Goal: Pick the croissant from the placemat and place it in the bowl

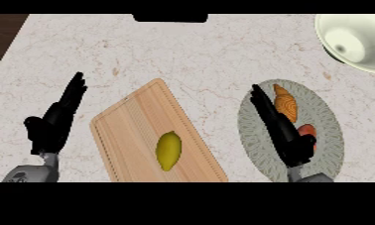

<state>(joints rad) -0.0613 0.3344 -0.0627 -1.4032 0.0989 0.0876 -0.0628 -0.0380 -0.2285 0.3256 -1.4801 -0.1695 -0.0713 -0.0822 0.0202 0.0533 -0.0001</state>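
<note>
Because the croissant (285, 104) lies on the far half of the round grey placemat (326, 115), just to the right of the right hand (282, 130) and touching or nearly touching its straight fingers, the coming move turns on a short sideways shift of that hand rather than a long reach. The croissant's long axis runs from the placemat's far edge towards its middle, roughly parallel to the fingers beside it, so the hand would likely need to come over it and curl across its narrow width. The right hand's fingers are extended and holding nothing, its palm over the placemat's near left part, where it partly hides a small reddish thing (308, 131) (what it is I cannot tell). The bowl (353, 40) sits at the counter's far right corner, partly cut off by the view's edge, beyond the placemat and a little to the right. The left hand (55, 122) rests open near the counter's left edge, well apart from the croissant, so the right hand is plainly the nearer. A wooden cutting board (135, 130) with a lemon (168, 150) on its near half lies between the hands.
</note>
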